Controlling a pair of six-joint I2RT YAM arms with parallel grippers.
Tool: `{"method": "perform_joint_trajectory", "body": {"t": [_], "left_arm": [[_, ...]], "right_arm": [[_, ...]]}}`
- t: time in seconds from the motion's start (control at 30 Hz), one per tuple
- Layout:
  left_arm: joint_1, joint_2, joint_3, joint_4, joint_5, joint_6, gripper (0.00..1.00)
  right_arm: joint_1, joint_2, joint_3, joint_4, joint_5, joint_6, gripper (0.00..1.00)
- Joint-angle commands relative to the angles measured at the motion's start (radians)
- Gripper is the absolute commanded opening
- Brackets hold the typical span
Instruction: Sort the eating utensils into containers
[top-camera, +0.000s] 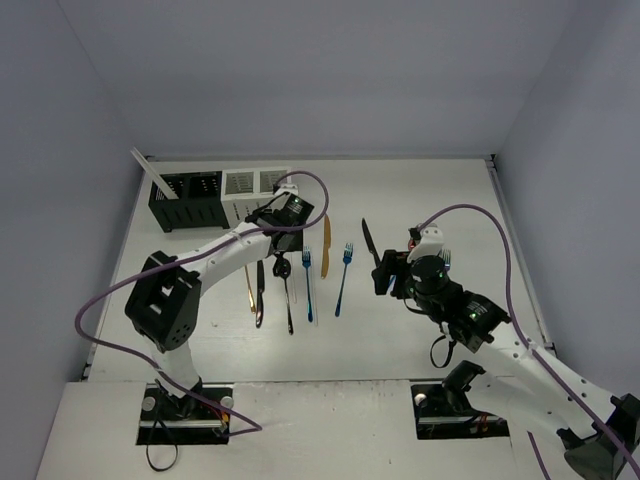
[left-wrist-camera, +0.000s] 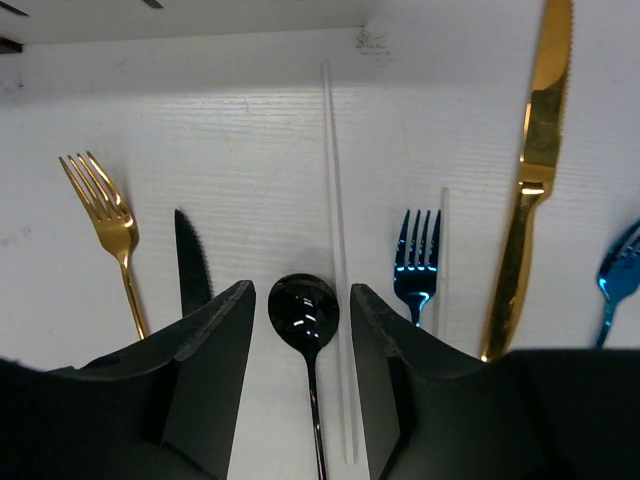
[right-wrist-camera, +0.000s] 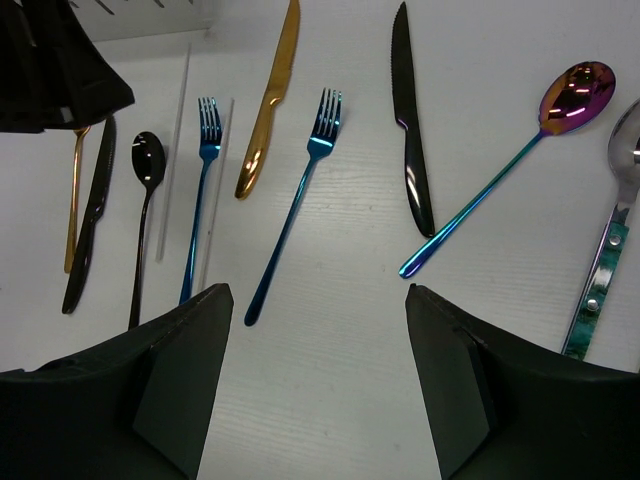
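Left claw (left-wrist-camera: 300, 292) part-open, empty, framing black spoon (left-wrist-camera: 304, 318): lower squarely onto neck, avoid pale chopstick (left-wrist-camera: 335, 230) just beside, close gently before lifting.

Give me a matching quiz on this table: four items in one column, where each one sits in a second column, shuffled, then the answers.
1 black spoon
2 gold knife
3 purple-bowled spoon
4 black caddy

A holds a leaning chopstick
B between two blue forks
C between the jaws of the left gripper
D right of the black knife, right wrist view

Pairs: 1-C, 2-B, 3-D, 4-A
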Motion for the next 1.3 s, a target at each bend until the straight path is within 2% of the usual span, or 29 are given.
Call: {"method": "perform_joint_trajectory", "body": {"t": [0.0,0.23,0.67,0.83,1.07,1.27], "left_arm": [[-0.001,-0.006,-0.017,0.174,-0.074,-0.049,0.40],[-0.003,0.053,-0.078,0.274,-0.055,-0.047,0.39],[-0.003,0.141,-0.068,0.240,-0.042,-0.093,0.34],[-0.011,0.159,-0.072,0.223,-0.006,-0.103,0.27],[-0.073,0.213,-0.038,0.165,-0.003,-0.122,0.11],[-0.078,0.165,0.000,0.165,-0.010,-0.086,0.00]], "right_arm": [[-0.003,-0.024,0.000,0.037,0.000,0.017,0.67],[-0.003,-0.027,-0.011,0.037,-0.009,0.018,0.67],[-0.003,-0.023,-0.021,0.037,-0.005,0.022,0.67],[-0.003,-0.027,-0.026,0.037,-0.001,0.024,0.68],[-0.003,-0.039,-0.028,0.036,-0.002,0.026,0.68],[-0.003,-0.058,-0.036,0.037,-0.004,0.023,0.67]]}}
